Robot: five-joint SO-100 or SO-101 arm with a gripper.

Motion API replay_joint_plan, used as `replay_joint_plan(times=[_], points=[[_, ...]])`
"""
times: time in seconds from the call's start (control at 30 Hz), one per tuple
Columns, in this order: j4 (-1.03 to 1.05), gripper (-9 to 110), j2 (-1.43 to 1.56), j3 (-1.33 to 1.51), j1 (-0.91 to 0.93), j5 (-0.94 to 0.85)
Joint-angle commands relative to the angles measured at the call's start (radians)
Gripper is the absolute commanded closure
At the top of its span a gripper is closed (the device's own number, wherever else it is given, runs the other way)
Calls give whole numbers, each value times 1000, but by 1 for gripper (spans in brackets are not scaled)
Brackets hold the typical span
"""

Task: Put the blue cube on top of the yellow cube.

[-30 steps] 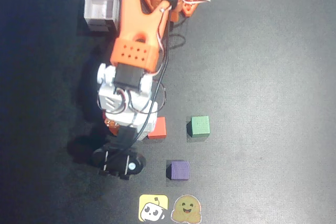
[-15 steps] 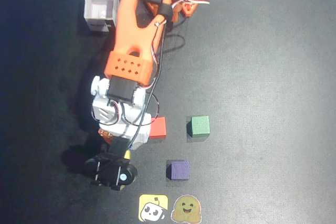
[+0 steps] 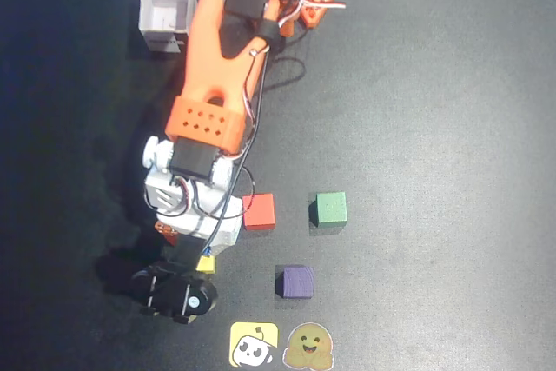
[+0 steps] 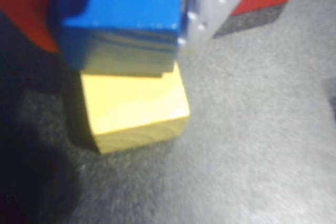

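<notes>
Hand (image 4: 118, 30) pinches blue cube (image 4: 121, 19) over yellow cube (image 4: 134, 103), offset toward 11 o'clock in wrist view; operator should centre toward 5 o'clock before release.

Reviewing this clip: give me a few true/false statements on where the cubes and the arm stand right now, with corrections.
1. The blue cube sits between the fingers, above the yellow cube. True.
2. The purple cube is stacked on the green cube. False: both lie apart on the mat.
3. The red cube lies left of the green cube in the overhead view. True.
4. The white box holds a cube. False: it looks empty.
</notes>
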Motion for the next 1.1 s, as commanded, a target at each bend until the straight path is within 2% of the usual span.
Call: replay_joint_plan(times=[0.0,0.8,1.07], points=[[-21,90,9,-52,3,-2],[-60,90,-40,-87,5,2],[-61,87,-44,-89,5,2]])
